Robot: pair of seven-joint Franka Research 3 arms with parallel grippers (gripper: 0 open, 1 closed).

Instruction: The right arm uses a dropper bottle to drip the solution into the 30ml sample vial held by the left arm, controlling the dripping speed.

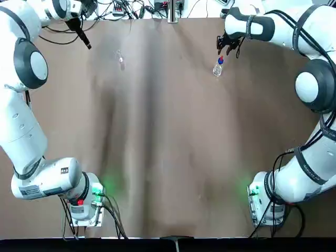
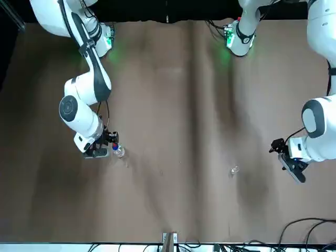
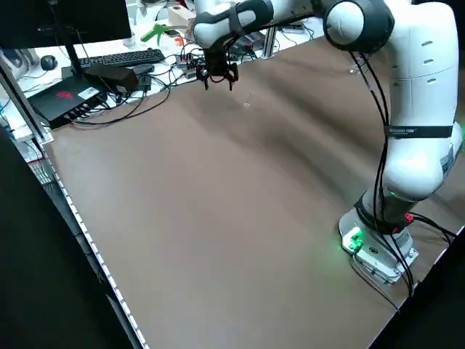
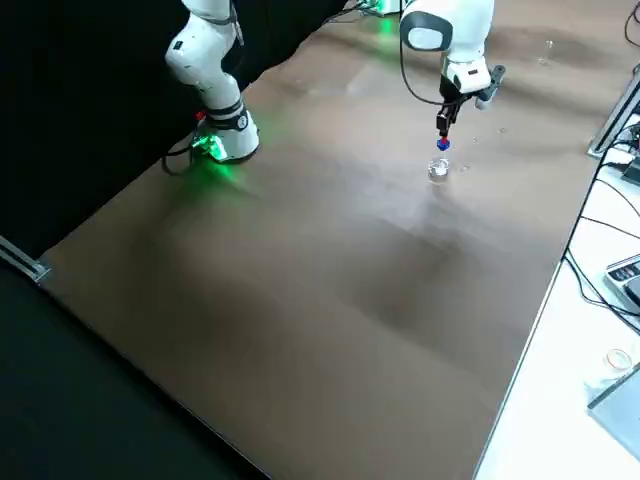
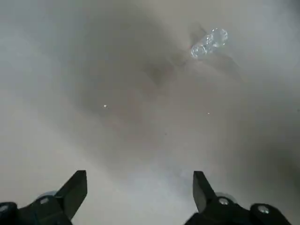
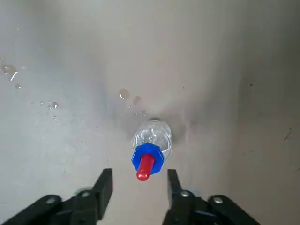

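Black two-finger left gripper [image 5: 140,171], nearest its wrist cam, hangs over the table's far left part, fingers wide apart w/ nothing btwn them. Just right of it in the top view, and outside its grasp, the tiny colourless clear-glass vial [image 1: 121,59] appears to stand upright on the brown table covering [image 1: 173,131]. It's prob. very light, stiff & brittle, w/ slick walls: a hard squeeze could crack it or shoot it out, a brush could tip it. Best hold is low-to-mid body, pads square on opp. sides, mouth left free for drops; min. force.

Well apart, farther right, the small clear bottle w/ blue collar and red dropper top [image 6: 152,145] stands upright on the covering. Black two-finger right gripper [image 6: 139,169] is poised close by it, fingers spread, no grip on bottle or top. Small wet-looking spots [image 6: 124,93] lie near the bottle, so the base may slide a bit. Bottle should be light too, heavier if filled; body prob. smooth & slippery, so the blue collar is the surer hold for lifting. Red top looks like soft rubber: it'd want a slow, slight pinch for drip ctrl, since a quick one could squirt.
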